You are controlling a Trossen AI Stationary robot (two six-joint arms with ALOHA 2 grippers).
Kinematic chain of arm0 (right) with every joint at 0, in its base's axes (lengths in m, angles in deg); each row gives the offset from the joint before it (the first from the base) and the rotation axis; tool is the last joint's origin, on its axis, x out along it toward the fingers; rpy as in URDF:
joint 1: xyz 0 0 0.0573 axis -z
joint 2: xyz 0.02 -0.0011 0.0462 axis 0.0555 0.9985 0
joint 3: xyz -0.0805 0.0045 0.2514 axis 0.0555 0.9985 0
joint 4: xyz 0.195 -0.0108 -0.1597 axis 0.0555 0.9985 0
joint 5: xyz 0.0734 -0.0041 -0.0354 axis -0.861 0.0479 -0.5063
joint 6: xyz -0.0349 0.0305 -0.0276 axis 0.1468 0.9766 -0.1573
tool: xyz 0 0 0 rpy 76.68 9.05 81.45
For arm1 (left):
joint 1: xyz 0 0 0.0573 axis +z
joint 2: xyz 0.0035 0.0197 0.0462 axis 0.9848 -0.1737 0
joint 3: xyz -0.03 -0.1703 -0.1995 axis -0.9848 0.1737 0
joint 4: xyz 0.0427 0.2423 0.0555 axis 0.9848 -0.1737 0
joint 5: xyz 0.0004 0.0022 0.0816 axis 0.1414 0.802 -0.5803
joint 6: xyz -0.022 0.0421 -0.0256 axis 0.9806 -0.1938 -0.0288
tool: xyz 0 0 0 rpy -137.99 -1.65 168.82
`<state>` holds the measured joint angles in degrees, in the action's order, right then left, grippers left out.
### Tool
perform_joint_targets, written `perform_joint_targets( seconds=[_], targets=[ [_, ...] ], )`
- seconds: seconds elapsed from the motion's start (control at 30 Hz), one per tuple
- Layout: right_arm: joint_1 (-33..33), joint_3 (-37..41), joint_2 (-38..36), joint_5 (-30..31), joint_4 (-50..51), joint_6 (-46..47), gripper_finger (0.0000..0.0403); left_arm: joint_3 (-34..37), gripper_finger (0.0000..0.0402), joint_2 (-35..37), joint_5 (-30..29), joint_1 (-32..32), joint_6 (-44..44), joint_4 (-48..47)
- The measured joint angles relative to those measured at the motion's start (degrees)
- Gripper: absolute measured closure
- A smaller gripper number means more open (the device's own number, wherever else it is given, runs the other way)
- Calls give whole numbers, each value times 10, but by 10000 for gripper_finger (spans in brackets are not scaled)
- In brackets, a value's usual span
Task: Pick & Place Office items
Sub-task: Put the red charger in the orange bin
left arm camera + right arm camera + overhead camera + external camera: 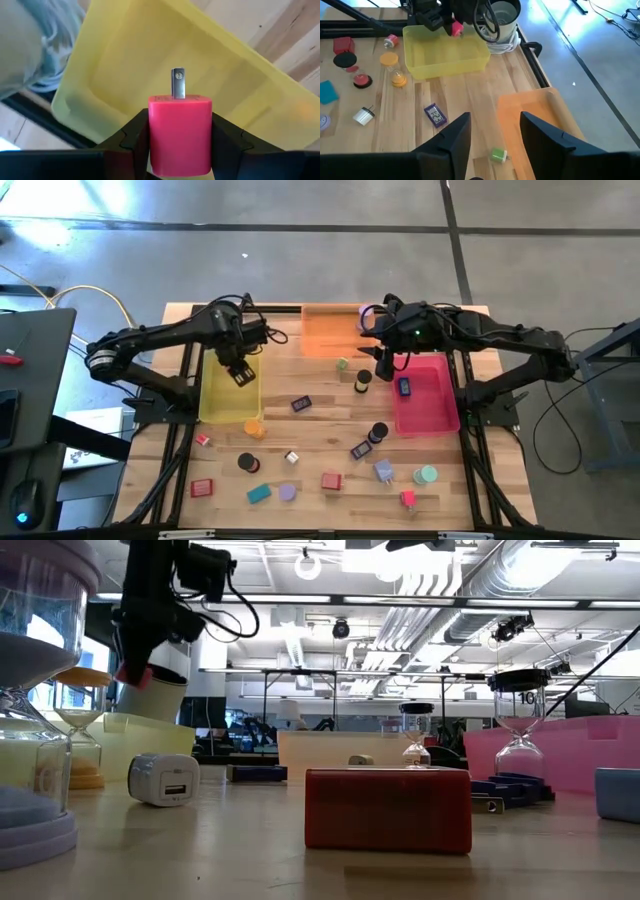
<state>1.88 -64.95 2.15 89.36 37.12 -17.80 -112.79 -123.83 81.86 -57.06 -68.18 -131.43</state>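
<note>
Left gripper (180, 145) clamps the pink plug charger (180, 132) mid-frame over the yellow tray (125, 65): light, rigid, slick plastic; flat sides suit pinching. Right gripper (492, 142) stands open, empty.

Red block (388, 810) lying on the wooden table (250, 860). To its left, white charger cube (163, 779) on its side, with yellow tray (150, 740) behind and a dark arm (160, 600) above the tray. To its right and farther back, black-capped hourglass (518, 730) before pink tray (590, 750).
</note>
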Motion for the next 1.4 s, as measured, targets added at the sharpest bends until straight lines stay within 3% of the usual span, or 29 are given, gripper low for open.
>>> perform_joint_targets(
  seconds=[0.4,0.83,1.4],
  targets=[
    [0,0,0,0,-7,-24,267,91,261,-1,38,46,-5,147],
    [10,0,0,0,-6,-26,270,140,261,-1,38,37,15,190],
    [11,0,0,0,-4,-27,270,141,261,-50,13,9,16,197]
  ],
)
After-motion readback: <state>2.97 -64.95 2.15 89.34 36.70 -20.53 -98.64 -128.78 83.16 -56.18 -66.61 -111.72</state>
